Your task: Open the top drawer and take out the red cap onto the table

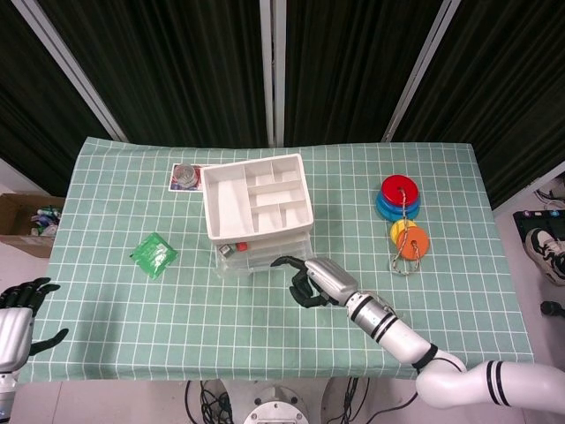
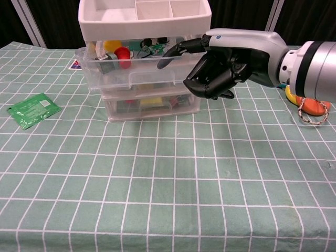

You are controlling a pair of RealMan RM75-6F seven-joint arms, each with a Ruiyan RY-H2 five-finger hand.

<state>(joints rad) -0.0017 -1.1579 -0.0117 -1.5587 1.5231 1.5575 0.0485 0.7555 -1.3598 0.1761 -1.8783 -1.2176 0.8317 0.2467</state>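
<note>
Your right hand (image 2: 226, 65) has one extended finger hooked over the front rim of the top drawer (image 2: 131, 71); the other fingers are curled in and hold nothing. The drawer stands partly open. The red cap (image 2: 122, 52) lies inside it, to the left of the fingers, among other small parts. Expect the cap to be light, rigid and smooth, so it may slip: pinch it across its sides from above. Access is restricted. The white tray (image 1: 256, 196) on top of the drawer unit overhangs the opening, so you will probably need more drawer travel. The unit looks light and may slide on the counter (image 2: 168, 184). Open cloth in front of the fingers gives placing room. Your left hand (image 1: 22, 309), fingers spread and unloaded, idles at the counter's left edge.
</note>
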